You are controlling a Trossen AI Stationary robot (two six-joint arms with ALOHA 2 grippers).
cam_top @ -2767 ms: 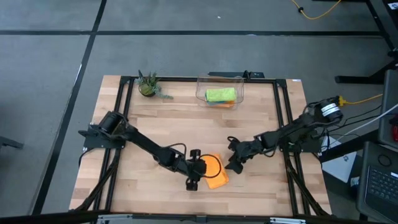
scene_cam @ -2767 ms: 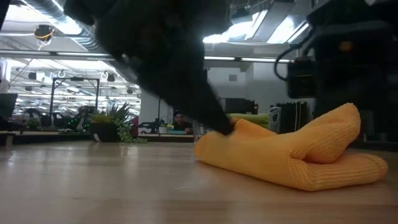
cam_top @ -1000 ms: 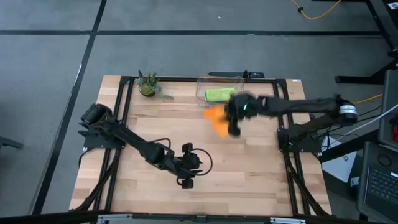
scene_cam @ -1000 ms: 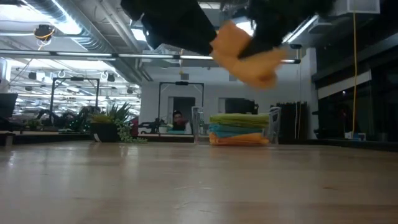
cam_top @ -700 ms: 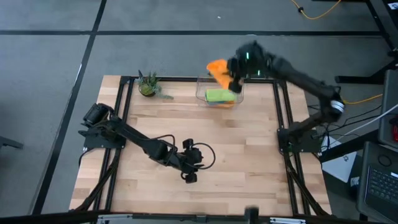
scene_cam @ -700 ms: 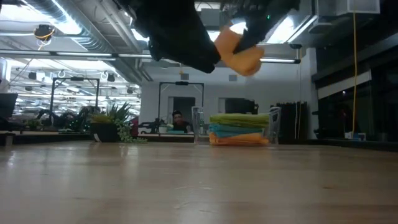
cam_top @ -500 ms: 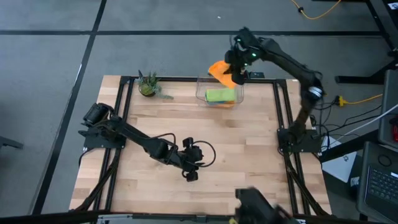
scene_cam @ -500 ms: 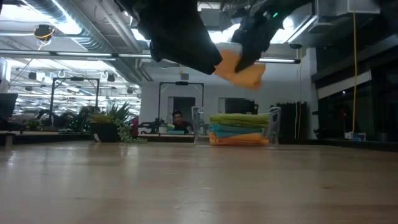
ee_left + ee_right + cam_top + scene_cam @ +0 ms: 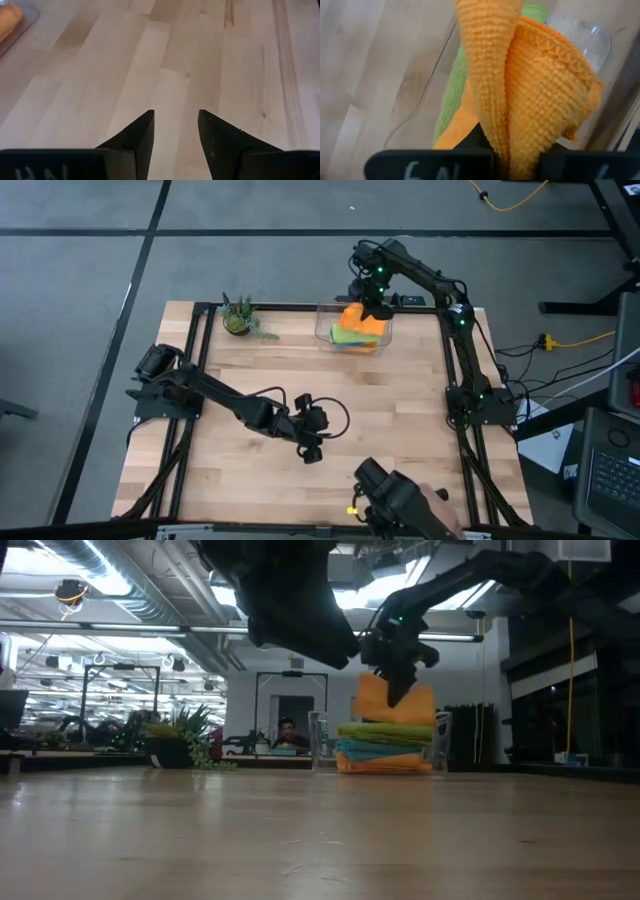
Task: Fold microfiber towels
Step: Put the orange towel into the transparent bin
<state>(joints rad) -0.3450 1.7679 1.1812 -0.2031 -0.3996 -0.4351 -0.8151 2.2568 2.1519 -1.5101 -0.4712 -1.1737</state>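
The right gripper (image 9: 377,308) hangs over the clear plastic bin (image 9: 326,318) at the far edge of the table, its fingers pinched tight on a folded orange microfiber towel (image 9: 520,85) that droops from them in thick loops. Directly below the gripper, inside the bin, lies a stack of folded towels: a lime green towel (image 9: 385,731) on top, a teal blue towel (image 9: 380,747) under it and another orange towel (image 9: 385,764) at the bottom. The held cloth looks light, soft and limp, with a nubbly weave that should give the pads good purchase; it has no stiffness, so it sags either side of the pinch and its fold would probably spring loose if let go from high up. Taking it by the gathered folded edge, as here, seems the sound hold, since that keeps the layers together; a grip on a single layer would likely let it unfold. The left gripper (image 9: 175,131) waits near the middle of the wooden table (image 9: 420,430), well away from the bin, fingers apart over bare boards and holding nothing.
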